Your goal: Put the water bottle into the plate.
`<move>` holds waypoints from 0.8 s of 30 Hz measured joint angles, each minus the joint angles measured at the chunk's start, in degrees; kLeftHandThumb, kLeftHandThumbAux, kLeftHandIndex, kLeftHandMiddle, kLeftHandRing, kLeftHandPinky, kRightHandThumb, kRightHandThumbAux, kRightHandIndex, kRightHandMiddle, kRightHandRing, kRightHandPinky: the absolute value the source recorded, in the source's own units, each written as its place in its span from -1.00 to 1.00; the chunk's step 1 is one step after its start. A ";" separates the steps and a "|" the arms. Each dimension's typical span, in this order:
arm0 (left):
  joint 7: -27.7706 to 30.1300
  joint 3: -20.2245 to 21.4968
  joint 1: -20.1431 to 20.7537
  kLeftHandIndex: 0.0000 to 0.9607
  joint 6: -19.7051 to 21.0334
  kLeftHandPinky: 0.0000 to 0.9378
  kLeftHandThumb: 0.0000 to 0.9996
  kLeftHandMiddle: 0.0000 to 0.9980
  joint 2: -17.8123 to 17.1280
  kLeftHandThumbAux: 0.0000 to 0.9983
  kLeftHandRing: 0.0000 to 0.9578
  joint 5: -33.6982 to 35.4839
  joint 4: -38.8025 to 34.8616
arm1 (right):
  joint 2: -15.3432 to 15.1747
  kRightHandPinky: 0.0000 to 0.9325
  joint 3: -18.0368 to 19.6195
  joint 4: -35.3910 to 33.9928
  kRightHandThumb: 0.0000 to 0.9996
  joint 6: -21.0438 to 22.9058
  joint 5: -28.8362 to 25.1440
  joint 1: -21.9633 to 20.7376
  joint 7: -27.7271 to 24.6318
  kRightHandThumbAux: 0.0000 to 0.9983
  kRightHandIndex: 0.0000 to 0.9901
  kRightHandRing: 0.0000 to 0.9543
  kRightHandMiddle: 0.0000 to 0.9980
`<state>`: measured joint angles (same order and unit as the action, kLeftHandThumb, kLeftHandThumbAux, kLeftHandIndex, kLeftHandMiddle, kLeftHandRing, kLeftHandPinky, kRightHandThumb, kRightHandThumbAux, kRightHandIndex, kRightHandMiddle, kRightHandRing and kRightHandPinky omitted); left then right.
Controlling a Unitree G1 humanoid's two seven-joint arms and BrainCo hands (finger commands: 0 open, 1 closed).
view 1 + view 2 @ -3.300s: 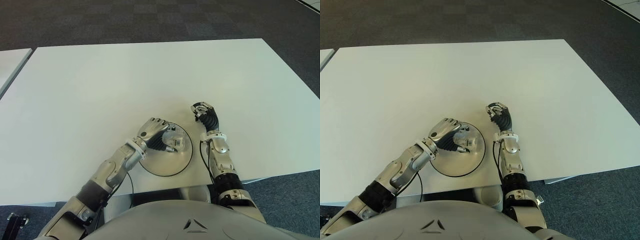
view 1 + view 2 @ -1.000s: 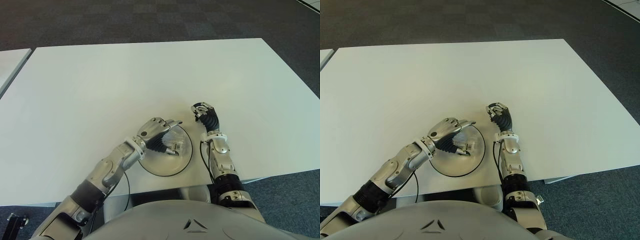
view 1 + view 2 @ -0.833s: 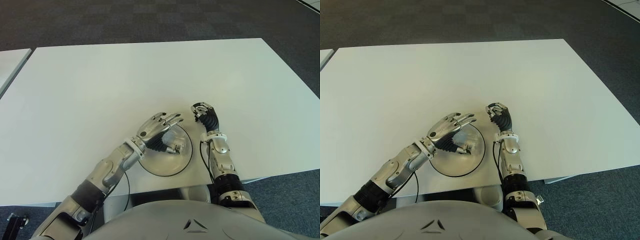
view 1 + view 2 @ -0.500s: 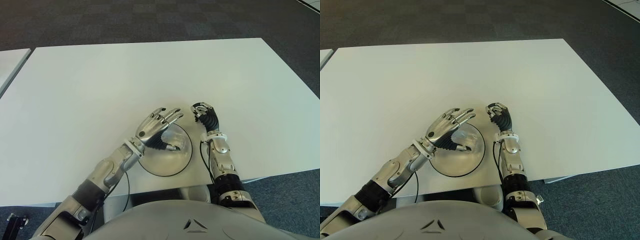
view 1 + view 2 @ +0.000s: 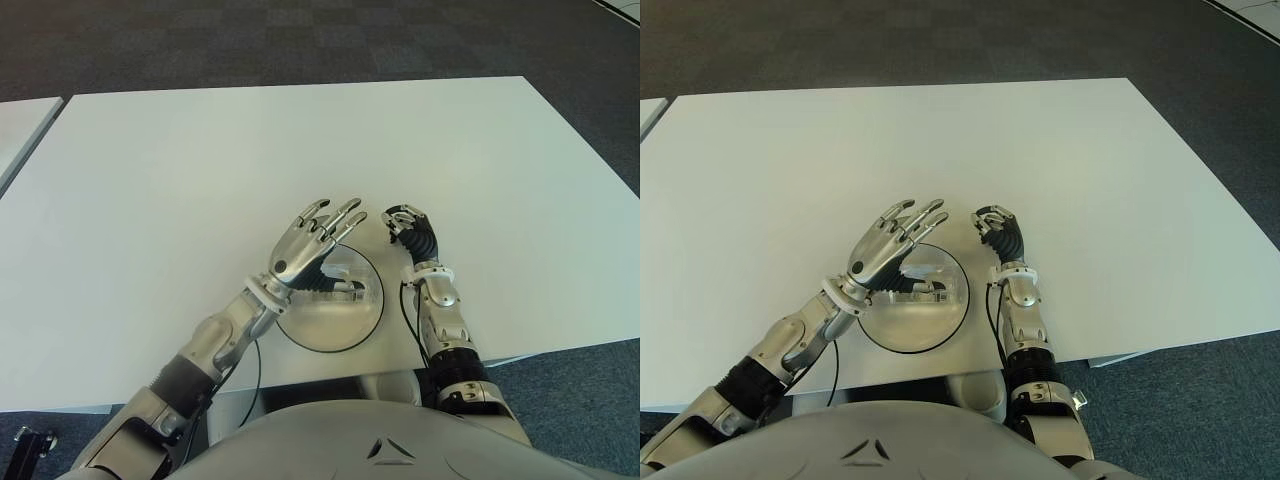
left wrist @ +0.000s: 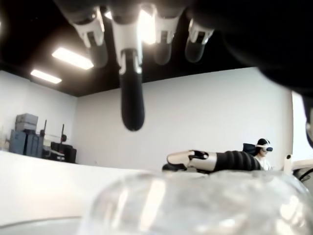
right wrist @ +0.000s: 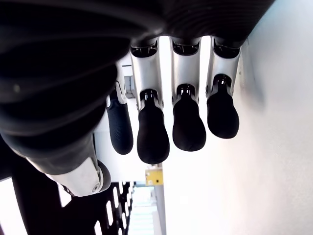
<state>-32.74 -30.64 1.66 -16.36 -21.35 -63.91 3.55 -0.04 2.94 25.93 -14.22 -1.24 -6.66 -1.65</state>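
Now water bottle (image 5: 342, 281) in plate (image 5: 335, 335), under left hand (image 5: 308, 243), fingers (image 5: 335, 218) spread.

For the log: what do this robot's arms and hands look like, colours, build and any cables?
Both arms have silver-grey metal shells with black ribbed sections near the elbow and a white ring at the wrist. The left hand has a metallic silver back and silver finger segments; the right hand looks mostly black. The right wrist view shows white finger links ending in black rounded pads. A thin black cable loops beside each forearm.
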 measured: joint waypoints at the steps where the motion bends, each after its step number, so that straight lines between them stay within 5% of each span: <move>1: -0.44 -0.02 0.01 -1.00 0.22 -1.00 -0.79 -1.00 0.06 -0.32 -1.00 -0.34 0.04 | -0.01 0.55 0.04 0.02 0.41 -0.02 -0.03 0.00 -0.07 0.45 -0.11 0.54 0.51; 15: -5.55 -0.36 -0.02 -1.00 3.81 -1.00 -0.69 -1.00 0.67 -0.47 -1.00 -3.73 0.17 | -0.04 0.53 0.29 0.42 0.41 -0.53 0.06 -0.05 -0.02 0.45 -0.11 0.54 0.50; 24: -15.33 -0.57 0.00 -1.00 3.72 -1.00 -0.77 -1.00 1.69 -0.53 -1.00 -4.04 3.38 | -0.06 0.56 0.29 0.44 0.41 -0.53 0.09 -0.06 0.04 0.45 -0.11 0.55 0.51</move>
<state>-48.08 -31.21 1.66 -12.64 -19.66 -67.95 6.93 -0.10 3.23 26.36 -14.74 -1.15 -6.72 -1.60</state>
